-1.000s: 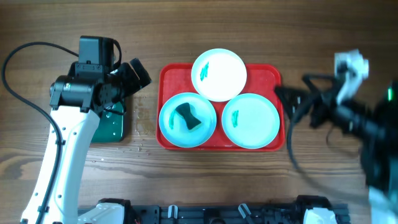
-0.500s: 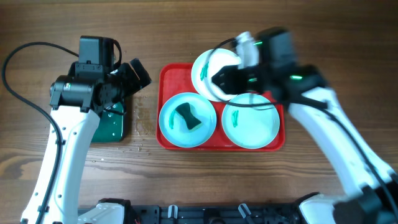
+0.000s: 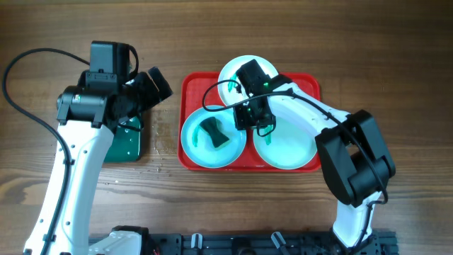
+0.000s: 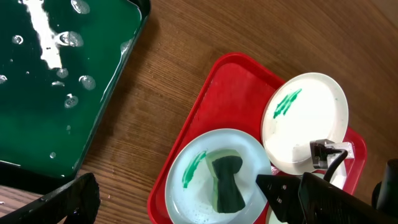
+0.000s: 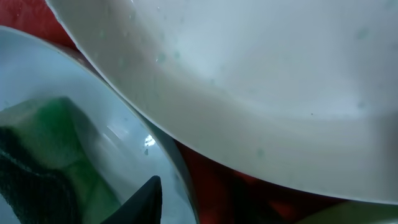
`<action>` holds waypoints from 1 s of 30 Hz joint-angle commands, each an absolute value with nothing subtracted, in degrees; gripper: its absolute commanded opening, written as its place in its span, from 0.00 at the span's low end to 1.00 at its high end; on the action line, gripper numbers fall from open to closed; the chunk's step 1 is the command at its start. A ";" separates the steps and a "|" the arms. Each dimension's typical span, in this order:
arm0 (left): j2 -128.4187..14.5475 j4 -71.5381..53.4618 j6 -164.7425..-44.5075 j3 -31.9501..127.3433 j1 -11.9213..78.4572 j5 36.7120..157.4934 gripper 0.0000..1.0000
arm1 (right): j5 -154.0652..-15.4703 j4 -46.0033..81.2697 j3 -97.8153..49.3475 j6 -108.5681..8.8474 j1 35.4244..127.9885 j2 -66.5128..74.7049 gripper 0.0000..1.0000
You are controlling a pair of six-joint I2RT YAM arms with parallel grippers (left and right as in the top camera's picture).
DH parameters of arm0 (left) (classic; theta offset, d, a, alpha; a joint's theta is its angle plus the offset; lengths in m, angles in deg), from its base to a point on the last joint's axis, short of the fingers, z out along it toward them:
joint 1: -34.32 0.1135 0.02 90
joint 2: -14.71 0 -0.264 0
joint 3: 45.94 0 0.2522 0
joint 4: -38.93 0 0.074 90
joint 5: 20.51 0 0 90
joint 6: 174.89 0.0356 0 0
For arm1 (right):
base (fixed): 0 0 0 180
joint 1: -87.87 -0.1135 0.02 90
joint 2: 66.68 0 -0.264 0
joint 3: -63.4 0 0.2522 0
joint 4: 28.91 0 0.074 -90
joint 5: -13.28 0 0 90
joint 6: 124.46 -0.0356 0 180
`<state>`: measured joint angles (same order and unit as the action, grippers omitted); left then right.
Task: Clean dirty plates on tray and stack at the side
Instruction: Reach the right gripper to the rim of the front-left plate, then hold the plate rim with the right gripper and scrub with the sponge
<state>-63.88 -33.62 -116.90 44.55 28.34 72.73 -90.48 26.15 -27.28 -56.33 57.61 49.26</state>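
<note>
Red plastic tray, rectangular with a raised rim, at the middle of the wooden counter, carrying three plates. White plate: at the far side of the tray, a teal smear on its left part, its near edge overlapping the two plates below. Left pale-blue plate: near-left in the tray, bearing a green-and-dark sponge and a teal streak. Right pale-blue plate: near-right in the tray, a small teal mark near its left rim. Right hand: low over the spot where the three plates meet, just right of the sponge. Its wrist view shows one dark fingertip beside the left pale-blue plate's rim, with the white plate's edge above. It is about a third open and closing; whether it grips anything cannot be told. Left hand: spread wide and empty, well left of the tray, above the dark green tray, which holds water droplets.
</note>
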 commanded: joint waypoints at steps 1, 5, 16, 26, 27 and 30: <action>-64.05 -33.62 -116.61 44.77 28.60 72.16 1.00 | -91.38 25.62 -27.55 -56.96 57.00 49.70 0.36; -64.05 -33.64 -116.61 44.75 28.58 72.21 0.96 | -91.31 24.40 -27.55 -56.94 56.95 50.03 0.24; -64.16 -34.62 -116.59 40.90 28.08 76.38 0.65 | -88.58 22.82 -26.34 -55.24 56.95 50.18 0.04; -67.11 -24.50 -116.59 32.77 22.79 80.43 0.67 | -89.35 23.20 -26.34 -55.26 56.95 50.18 0.04; -67.81 -23.65 -116.59 32.57 22.04 80.43 0.67 | -89.48 23.17 -26.34 -55.22 56.95 50.18 0.04; -70.96 -21.38 -116.61 32.55 19.20 80.38 0.65 | -89.46 23.11 -26.34 -55.46 56.95 50.18 0.04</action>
